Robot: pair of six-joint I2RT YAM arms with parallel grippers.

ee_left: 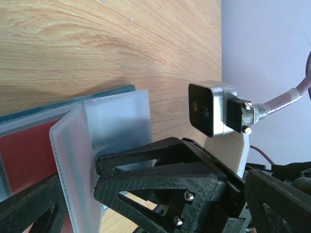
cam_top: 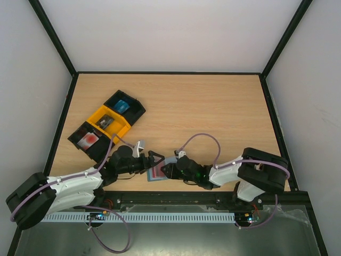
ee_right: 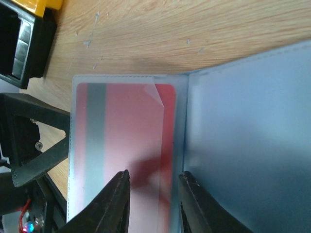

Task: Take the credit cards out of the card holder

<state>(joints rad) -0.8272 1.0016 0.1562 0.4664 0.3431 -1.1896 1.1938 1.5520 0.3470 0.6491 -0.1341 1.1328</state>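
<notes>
Holder [cam_top: 159, 175] lies open on the table [cam_top: 213, 106], right between the two grippers. It has a blue-grey cover and frosted clear inner sleeves. No print on it can be read, since the frosted plastic blurs the card face.

Card [ee_right: 121, 136] is red with a grey stripe down one long side. It sits fully inside a clear sleeve, directly under the right gripper. One sleeve corner is folded over at the card's far corner.

Right gripper [ee_right: 151, 199]: jaws narrowly apart, tips in full view. They straddle the card's edge just beside the holder's fold. The card shows flat through the gap, with nothing pinched between the fingers. The gripper's shadow falls on the card. The plain blue-grey panel lies off to its right in the wrist view.

Left gripper [ee_left: 77, 182]: wide open around a frosted flap of the holder. The flap stands upright between the two black fingers. The red card lies flat to the left of that flap.

Right wrist camera [ee_left: 210, 109] sits just beyond the left gripper, lens facing it.

Trays [cam_top: 109, 121], black and yellow, sit well beyond the left gripper toward the far left. Their contents are too small to read.
</notes>
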